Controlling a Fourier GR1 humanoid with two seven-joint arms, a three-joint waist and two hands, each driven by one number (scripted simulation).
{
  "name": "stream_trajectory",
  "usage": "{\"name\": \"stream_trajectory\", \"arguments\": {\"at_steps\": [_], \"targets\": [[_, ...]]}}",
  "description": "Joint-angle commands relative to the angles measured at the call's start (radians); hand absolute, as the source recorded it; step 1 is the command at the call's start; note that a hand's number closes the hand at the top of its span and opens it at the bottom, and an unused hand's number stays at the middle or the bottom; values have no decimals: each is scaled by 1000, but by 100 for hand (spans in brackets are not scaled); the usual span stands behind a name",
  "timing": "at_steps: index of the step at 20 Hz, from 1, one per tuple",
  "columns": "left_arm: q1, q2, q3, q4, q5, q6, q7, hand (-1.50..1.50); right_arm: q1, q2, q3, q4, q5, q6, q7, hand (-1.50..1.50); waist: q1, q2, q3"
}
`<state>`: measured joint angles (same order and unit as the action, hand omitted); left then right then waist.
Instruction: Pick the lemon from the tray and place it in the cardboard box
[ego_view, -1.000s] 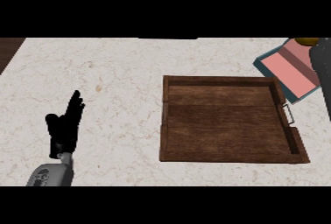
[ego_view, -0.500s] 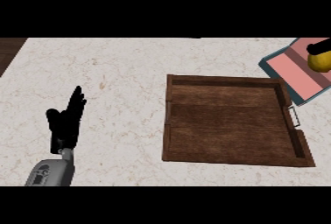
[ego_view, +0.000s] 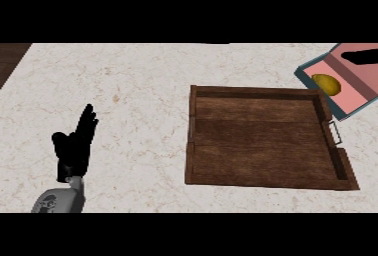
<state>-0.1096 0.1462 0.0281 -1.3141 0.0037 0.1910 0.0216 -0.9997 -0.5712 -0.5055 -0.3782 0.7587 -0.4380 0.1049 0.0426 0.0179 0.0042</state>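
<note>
The cardboard box (ego_view: 347, 82) at the upper right is cut off by the frame's right edge; a dark shape inside it is the robot's right hand.

Black left hand (ego_view: 72, 150) (slim fingers) on grey forearm (ego_view: 59, 201)

The worktop (ego_view: 148, 80) looks like pale, veined marble, smooth and matt. The tray (ego_view: 258, 142) is dark, grained wood. The lemon (ego_view: 326, 84) has dull yellow skin.

Marble counter (ego_view: 140, 80) — tray (ego_view: 193, 145), box (ego_view: 308, 80)
</note>
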Motion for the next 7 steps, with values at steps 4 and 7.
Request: {"name": "stream_trajectory", "arguments": {"at_steps": [4,7], "targets": [[-31,33,36,-2,16,-7,39,0,35,-8,-194,-58,-251,44,-253,-150,-30,-10,-1],[17,32,32,16,12,-26,-11,0,71,-47,-249,-41,-310,43,-312,-150,-23,-8,-2]]}}
